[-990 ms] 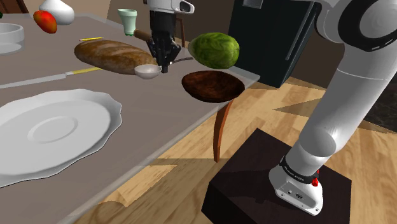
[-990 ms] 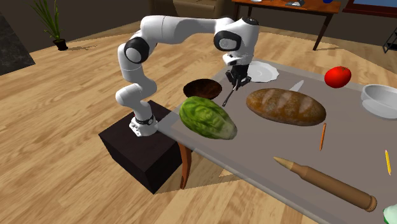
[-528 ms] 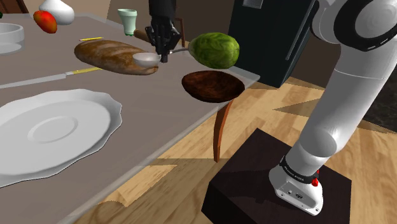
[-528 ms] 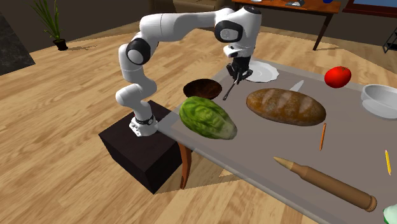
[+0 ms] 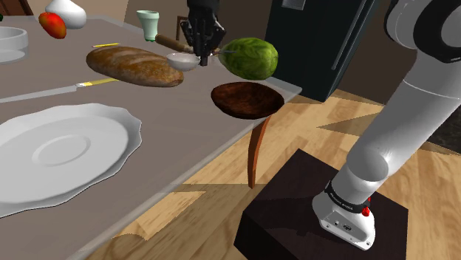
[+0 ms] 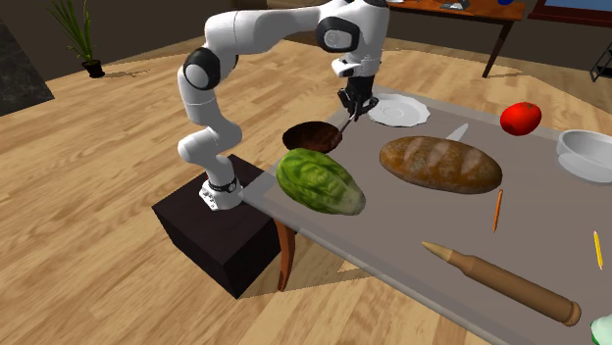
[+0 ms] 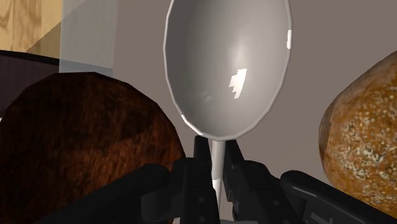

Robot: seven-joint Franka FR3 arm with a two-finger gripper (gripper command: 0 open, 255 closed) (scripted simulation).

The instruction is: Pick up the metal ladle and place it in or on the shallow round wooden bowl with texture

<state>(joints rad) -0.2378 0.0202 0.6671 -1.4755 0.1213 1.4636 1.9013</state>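
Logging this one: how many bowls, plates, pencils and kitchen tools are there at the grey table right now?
Bowls: 2, brown bowl, grey bowl
Plates: 1, white plate
Pencils: 2, orange pencil, yellow pencil
Kitchen tools: 3, knife, rolling pin, ladle held in the pincer
Total: 8

The black two-finger gripper (image 6: 355, 105) clasps a thin grey ladle (image 6: 346, 122) above the grey table (image 6: 412, 221), handle slanting toward the dark round wooden bowl (image 6: 304, 135).
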